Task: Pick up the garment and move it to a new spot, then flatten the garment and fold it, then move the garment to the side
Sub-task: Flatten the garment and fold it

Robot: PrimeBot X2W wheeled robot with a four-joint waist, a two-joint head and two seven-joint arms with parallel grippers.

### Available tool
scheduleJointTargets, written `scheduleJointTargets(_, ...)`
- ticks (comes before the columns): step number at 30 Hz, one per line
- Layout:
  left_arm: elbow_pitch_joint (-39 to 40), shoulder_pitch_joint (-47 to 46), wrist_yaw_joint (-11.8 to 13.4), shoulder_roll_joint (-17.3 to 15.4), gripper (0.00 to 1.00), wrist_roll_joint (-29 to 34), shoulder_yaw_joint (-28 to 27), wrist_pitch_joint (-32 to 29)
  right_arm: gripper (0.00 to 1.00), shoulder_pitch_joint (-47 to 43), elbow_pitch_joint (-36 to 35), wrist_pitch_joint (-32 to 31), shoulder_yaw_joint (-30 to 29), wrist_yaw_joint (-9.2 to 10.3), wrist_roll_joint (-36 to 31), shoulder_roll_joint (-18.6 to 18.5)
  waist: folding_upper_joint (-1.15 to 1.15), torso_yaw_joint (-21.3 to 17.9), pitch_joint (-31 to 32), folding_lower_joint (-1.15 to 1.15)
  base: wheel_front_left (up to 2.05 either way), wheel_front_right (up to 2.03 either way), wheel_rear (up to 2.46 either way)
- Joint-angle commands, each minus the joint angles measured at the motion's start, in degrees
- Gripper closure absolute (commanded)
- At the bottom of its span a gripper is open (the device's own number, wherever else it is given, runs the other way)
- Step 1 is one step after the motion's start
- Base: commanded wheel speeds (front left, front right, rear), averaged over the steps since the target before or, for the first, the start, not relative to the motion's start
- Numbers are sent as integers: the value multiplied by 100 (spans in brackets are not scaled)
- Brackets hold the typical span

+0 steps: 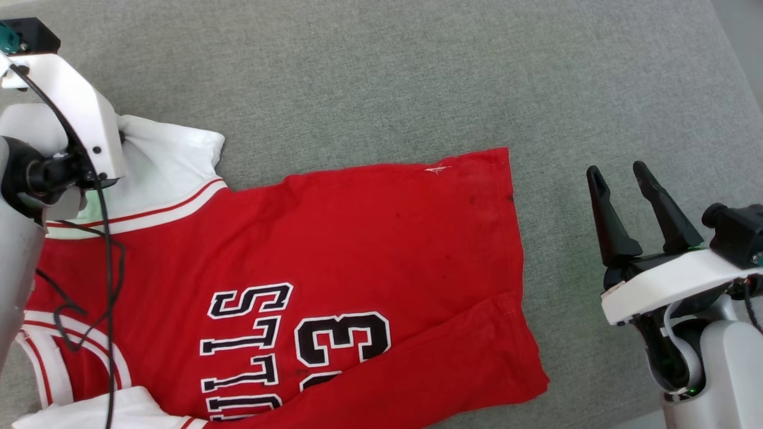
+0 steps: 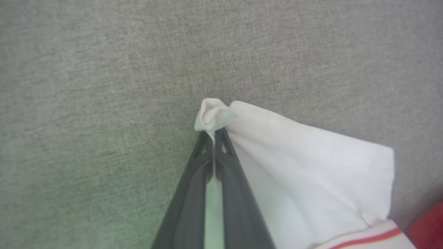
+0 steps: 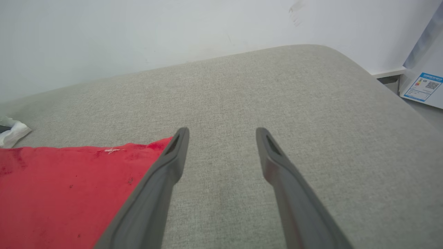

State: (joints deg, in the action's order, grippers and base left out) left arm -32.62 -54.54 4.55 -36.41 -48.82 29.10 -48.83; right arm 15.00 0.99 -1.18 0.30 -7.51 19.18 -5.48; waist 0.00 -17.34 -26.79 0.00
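The garment (image 1: 357, 256), a bright red top with white sleeve panels and black-and-white lettering, lies spread across the grey cushion. In the left wrist view my left gripper (image 2: 214, 133) is shut on a bunched tip of the white sleeve (image 2: 311, 166); in the head view that sleeve (image 1: 161, 161) lies at the upper left beside the white wrist housing, which hides the fingers. My right gripper (image 1: 620, 179) stands open to the right of the garment's hem, apart from it. In the right wrist view its fingers (image 3: 221, 133) hover over bare cushion, with the red hem corner (image 3: 69, 180) at their left.
A grey upholstered surface (image 1: 417, 77) lies under everything, with bare room above and to the right of the garment. A white wall (image 3: 138, 34) rises behind its far edge, and a white box with a blue label (image 3: 422, 86) stands past its right corner.
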Motion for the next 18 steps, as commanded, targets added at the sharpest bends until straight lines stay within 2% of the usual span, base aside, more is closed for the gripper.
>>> scheduleJointTargets(1,-180,315,-15,182,100,-8,132,34,0,119,78,-92,-15,5,78,-105,0,37,34,0,0,0,0)
scheduleJointTargets(5,-140,42,-127,288,100,57,101,387,0,393,601,-1105,213,5,520,-554,0,241,218,0,0,0,0)
scheduleJointTargets(6,-140,42,-127,288,100,57,101,387,0,393,601,-1105,213,5,520,-554,0,241,218,0,0,0,0)
scheduleJointTargets(13,156,-222,-247,467,100,139,122,737,0,897,1026,-2536,671,5,1245,-1164,0,689,310,0,0,0,0)
scheduleJointTargets(18,496,-335,-280,546,100,245,192,909,0,1387,1229,-3054,960,5,1479,-1440,0,1019,223,0,0,0,0)
